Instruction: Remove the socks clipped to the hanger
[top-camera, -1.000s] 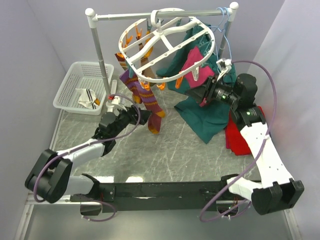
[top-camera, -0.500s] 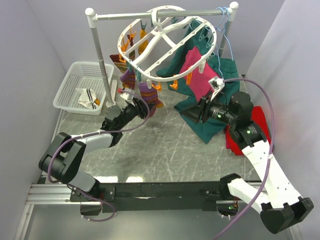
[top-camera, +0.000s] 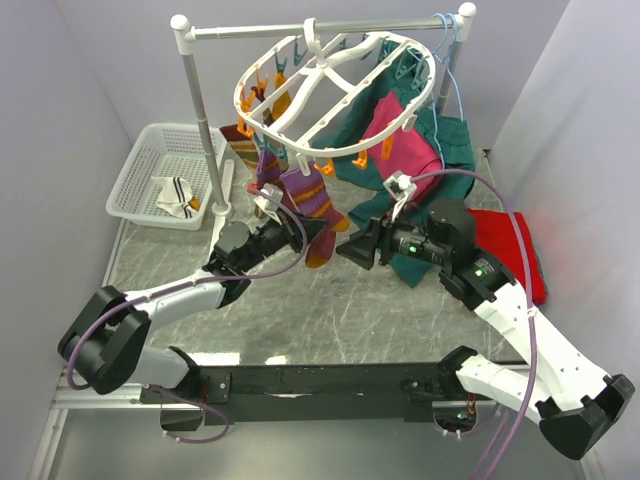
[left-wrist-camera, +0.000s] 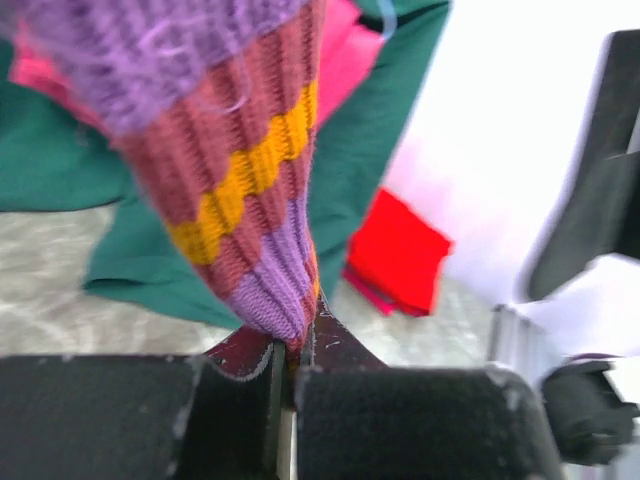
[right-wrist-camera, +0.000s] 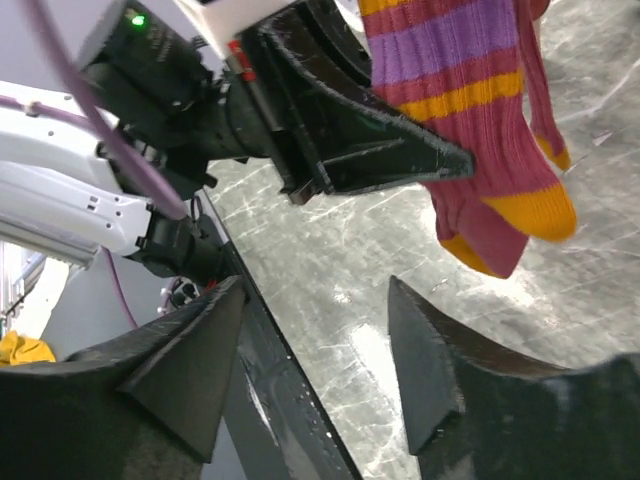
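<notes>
The left fingers (top-camera: 312, 230) are pinched shut on the middle of a striped sock (top-camera: 308, 198), banded in maroon, purple and mustard, whose upper end reaches the near rim of the white oval hanger (top-camera: 330, 82). The hanger hangs tilted from the white pole rack (top-camera: 196, 90) above the grey marbled counter (top-camera: 330, 300). More socks (top-camera: 243, 140) dangle from the orange clips on its left side. Just to the right, the right fingers (top-camera: 353, 247) stand spread apart with nothing between them, pointing at the held sock but not touching it. A pink garment (top-camera: 395, 140) and dark green clothes (top-camera: 450, 150) hang behind, a red cloth (top-camera: 512, 255) lies at right, and a white basket (top-camera: 128, 182) sits at far left.
</notes>
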